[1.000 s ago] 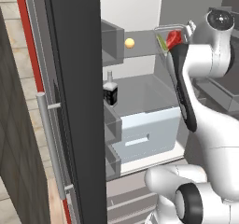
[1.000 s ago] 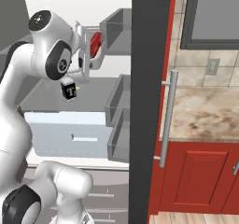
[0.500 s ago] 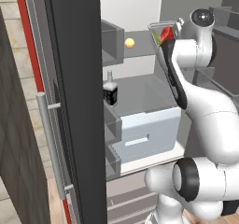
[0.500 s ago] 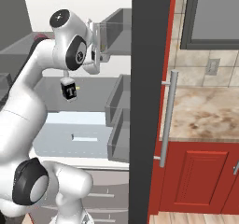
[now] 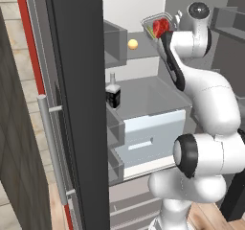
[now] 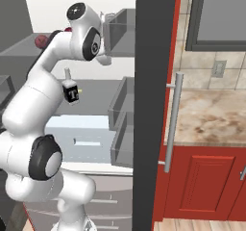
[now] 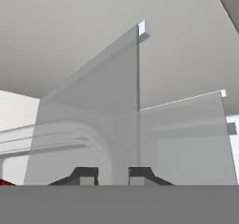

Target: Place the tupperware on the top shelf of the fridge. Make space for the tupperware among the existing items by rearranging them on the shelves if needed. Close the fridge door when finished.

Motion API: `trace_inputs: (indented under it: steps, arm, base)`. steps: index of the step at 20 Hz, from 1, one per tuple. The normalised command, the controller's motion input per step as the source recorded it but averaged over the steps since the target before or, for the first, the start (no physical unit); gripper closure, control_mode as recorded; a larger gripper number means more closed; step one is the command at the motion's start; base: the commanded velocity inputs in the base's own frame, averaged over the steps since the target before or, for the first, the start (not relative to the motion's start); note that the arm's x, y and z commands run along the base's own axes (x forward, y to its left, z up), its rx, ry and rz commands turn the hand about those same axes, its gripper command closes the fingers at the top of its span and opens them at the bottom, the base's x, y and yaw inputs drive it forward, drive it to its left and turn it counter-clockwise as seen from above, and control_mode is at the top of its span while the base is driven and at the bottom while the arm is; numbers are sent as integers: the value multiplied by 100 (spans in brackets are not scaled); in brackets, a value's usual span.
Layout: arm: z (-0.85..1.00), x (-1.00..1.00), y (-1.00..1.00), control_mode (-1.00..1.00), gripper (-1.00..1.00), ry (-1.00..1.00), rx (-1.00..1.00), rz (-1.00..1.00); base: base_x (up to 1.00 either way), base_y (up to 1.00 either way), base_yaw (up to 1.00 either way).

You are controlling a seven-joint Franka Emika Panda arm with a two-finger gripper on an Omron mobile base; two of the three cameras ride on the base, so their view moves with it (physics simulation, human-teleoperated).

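Fridge doors stand open, and the white arm has stretched higher and deeper inside than a second ago. Its elbow is now bent low and the forearm rises steeply toward the top shelf. The tupperware has travelled with it. It is now over the front right part of the top shelf, tilted, and I cannot tell if it touches the panel. I judge that the placing step is almost done.

In the hand view the gripper has its jaws nearly together, with the thin clear wall of the tub in the narrow gap. The orange-yellow ball lies on the top shelf, to the left of the tub and apart from it.
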Motion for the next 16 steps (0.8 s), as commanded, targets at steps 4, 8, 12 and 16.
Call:
trace_inputs:
  steps: [4, 8, 12, 16]
  arm:
    - [6, 76, -1, -100, 100, 0, 0, -1]
    - [0, 66, 0, -100, -100, 0, 0, -2]
    - [0, 45, 0, -100, -100, 0, -2, -2]
    - [-3, -5, 22, -100, -100, -12, -12, 0]
  base:
    - [0, 0, 0]
    - [0, 0, 0]
    - [0, 0, 0]
    - [0, 0, 0]
